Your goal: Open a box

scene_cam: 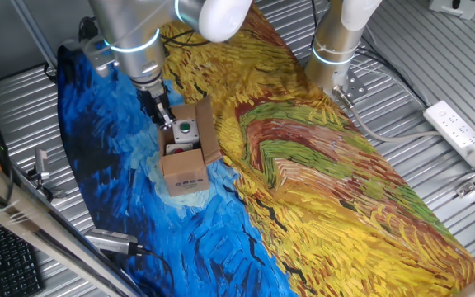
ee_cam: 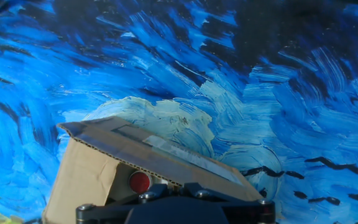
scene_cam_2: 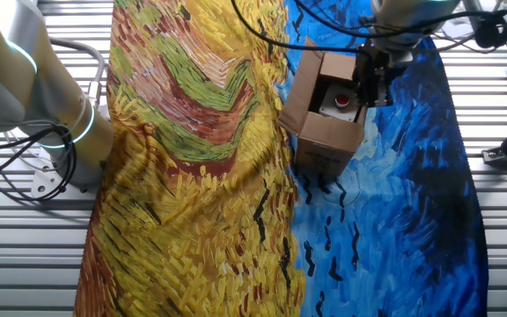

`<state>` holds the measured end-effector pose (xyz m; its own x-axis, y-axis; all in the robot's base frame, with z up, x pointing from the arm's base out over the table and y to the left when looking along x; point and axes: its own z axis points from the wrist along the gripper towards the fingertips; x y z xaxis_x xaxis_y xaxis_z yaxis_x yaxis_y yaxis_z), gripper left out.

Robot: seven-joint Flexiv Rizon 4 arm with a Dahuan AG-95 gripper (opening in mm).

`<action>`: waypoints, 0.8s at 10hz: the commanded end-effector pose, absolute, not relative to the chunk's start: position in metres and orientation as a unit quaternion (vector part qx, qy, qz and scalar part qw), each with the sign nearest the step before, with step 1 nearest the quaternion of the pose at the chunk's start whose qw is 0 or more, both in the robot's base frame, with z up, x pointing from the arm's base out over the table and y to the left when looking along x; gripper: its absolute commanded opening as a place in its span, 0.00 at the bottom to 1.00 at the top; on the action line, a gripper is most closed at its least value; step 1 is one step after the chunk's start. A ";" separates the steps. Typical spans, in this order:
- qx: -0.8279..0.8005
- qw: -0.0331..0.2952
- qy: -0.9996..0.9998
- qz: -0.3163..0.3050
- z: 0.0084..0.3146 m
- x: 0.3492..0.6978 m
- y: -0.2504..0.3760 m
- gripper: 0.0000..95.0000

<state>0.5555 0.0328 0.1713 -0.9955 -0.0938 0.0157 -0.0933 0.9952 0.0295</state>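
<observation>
On the blue part of the painted cloth (scene_cam: 105, 177), near where it turns yellow, sits the box (scene_cam: 185, 172), small, brown, oblong, black marks on the end face toward one fixed camera. One long flap (scene_cam: 205, 125) stands up and leans outward on the yellow side. Interior exposed: a pale object with a green button (scene_cam: 185, 127) and something red beneath it in one fixed view; the other fixed view shows a red button (scene_cam_2: 342, 99) inside. In the hand view another flap (ee_cam: 154, 149) lies tilted across the opening, only partly lifted, red button visible under its edge.

The gripper (scene_cam: 165, 116) hangs right at the box's blue-side top edge, at or touching that flap. Cannot tell whether its fingers are parted or closed, or whether they pinch cardboard; the tips are hidden by the hand's body in all views.

Judgement: task well along. One flap fully open, contents visible. Left: swing the blue-side flap clear so the top is fully open, then withdraw.

A second arm base (scene_cam: 336, 49) stands off the cloth, on the ribbed table (scene_cam: 435, 190); a power strip (scene_cam: 460, 132) lies well apart.
</observation>
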 end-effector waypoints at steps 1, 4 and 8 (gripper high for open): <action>0.032 -0.002 -0.999 -0.011 0.171 0.553 0.031 0.00; 0.025 -0.009 -1.000 -0.010 0.171 0.553 0.031 0.00; 0.028 -0.011 -1.000 -0.010 0.171 0.553 0.031 0.00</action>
<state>0.5537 0.0318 0.1721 -0.9983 -0.0540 -0.0235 -0.0544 0.9983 0.0202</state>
